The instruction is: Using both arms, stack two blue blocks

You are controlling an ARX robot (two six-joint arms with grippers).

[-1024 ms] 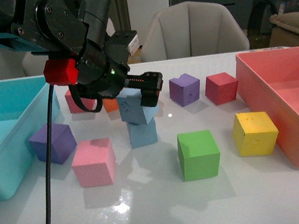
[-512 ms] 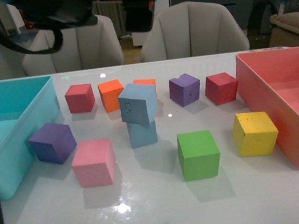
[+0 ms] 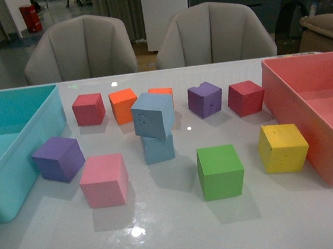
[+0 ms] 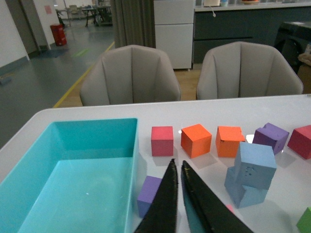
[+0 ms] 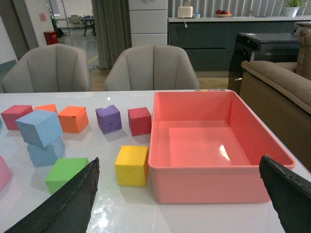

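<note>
The two blue blocks stand stacked at the middle of the white table. The upper block (image 3: 153,115) rests twisted and slightly overhanging on the lower block (image 3: 159,148), and nothing holds either one. Neither arm shows in the front view. In the left wrist view my left gripper (image 4: 176,164) is shut and empty, hovering above the table left of the upper block (image 4: 255,165) and lower block (image 4: 242,190). My right gripper (image 5: 180,158) is open and empty, far right of the stack, with the upper block (image 5: 40,127) and lower block (image 5: 46,151) at that view's left edge.
A teal bin (image 3: 7,97) fills the left side and a pink bin (image 3: 282,87) the right. Around the stack lie purple (image 3: 58,159), pink (image 3: 104,179), green (image 3: 220,171), yellow (image 3: 283,147), red (image 3: 88,109) and orange (image 3: 123,105) cubes. Two chairs stand behind the table.
My left arm let go of the upper blue block and lifted up out of the front view. The block stays on the lower one.
</note>
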